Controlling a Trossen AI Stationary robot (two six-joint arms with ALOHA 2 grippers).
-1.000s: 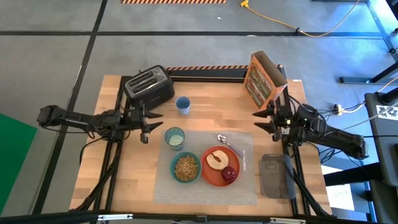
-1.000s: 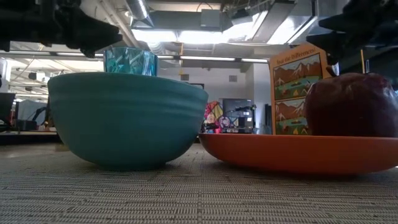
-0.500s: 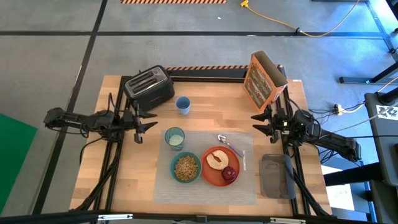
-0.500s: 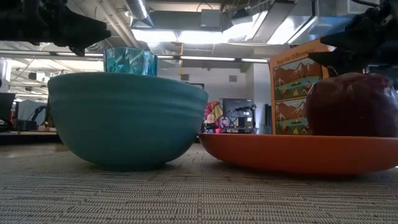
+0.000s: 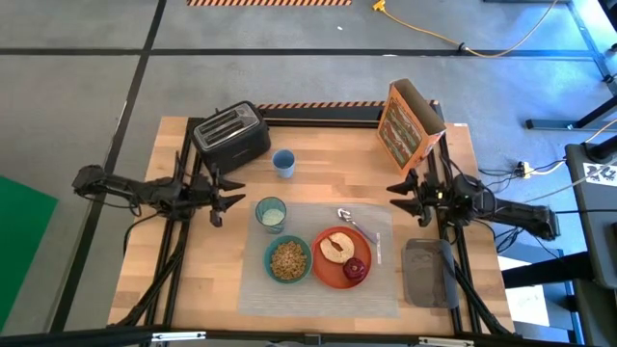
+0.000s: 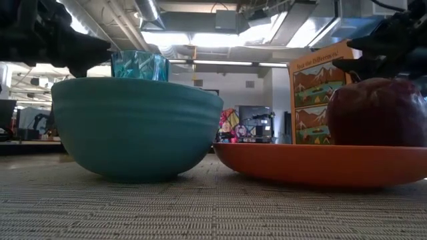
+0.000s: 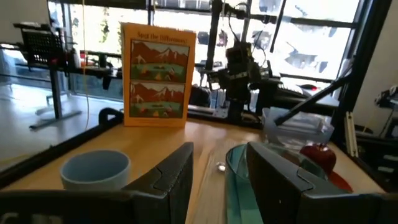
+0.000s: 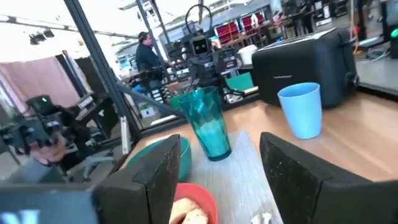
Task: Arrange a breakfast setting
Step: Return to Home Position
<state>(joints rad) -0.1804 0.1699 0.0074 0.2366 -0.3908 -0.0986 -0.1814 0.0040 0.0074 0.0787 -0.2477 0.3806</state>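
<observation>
Seen from above, a wooden desk (image 5: 193, 280) carries a grey see-through mat (image 5: 386, 289) at its middle, with a robot arm reaching in from each side.

On the mat, a teal bowl (image 5: 288, 259) filled with brown cereal (image 5: 287, 257) sits just beside an orange-red plate (image 5: 326, 274); from this view it is not clear whether their rims touch. The plate holds a slice of toast (image 5: 335, 247) and a dark-red apple (image 5: 356, 269), side by side. A greenish glass (image 5: 271, 213) stands upright on the mat's back left corner, behind the bowl. A metal spoon (image 5: 349, 220) lies on the mat just behind the plate, on the right arm's side.

Off the mat, a light blue cup (image 5: 282, 162) stands upright behind the glass, and a black toaster (image 5: 230, 135) sits near the desk's back left corner. A picture-covered box (image 5: 410, 123) stands upright at the back right. A dark grey tray (image 5: 424, 273) lies to the right of the mat.

The left hand (image 5: 228, 200) hovers over bare desk to the left of the glass, its fingers spread and holding nothing. The right hand (image 5: 397, 199) hovers at the mat's right edge, near the box, also spread and empty.

The right wrist view shows a person (image 8: 148, 53) standing in the room beyond the desk.
</observation>
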